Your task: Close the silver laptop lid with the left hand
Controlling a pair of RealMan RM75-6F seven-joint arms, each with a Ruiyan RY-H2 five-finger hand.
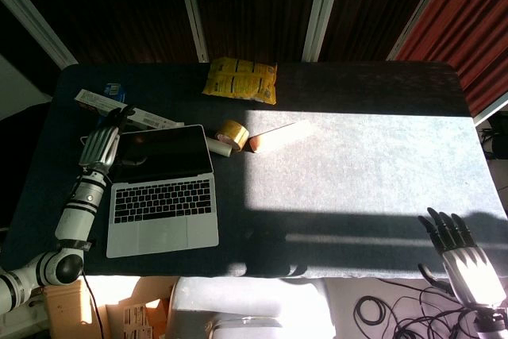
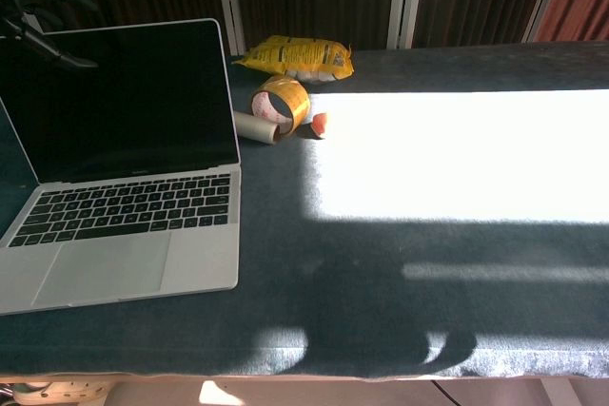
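Resting behind the slim silver laptop's (image 1: 163, 196) glossy lid, left hand (image 1: 101, 145).

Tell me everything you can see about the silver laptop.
The silver laptop lies open at the table's left side, near the front edge. Its body looks like metal, with black keys, a large trackpad and a dark, switched-off screen. The lid stands roughly upright. The left hand is at the lid's upper left edge; contact is unclear.
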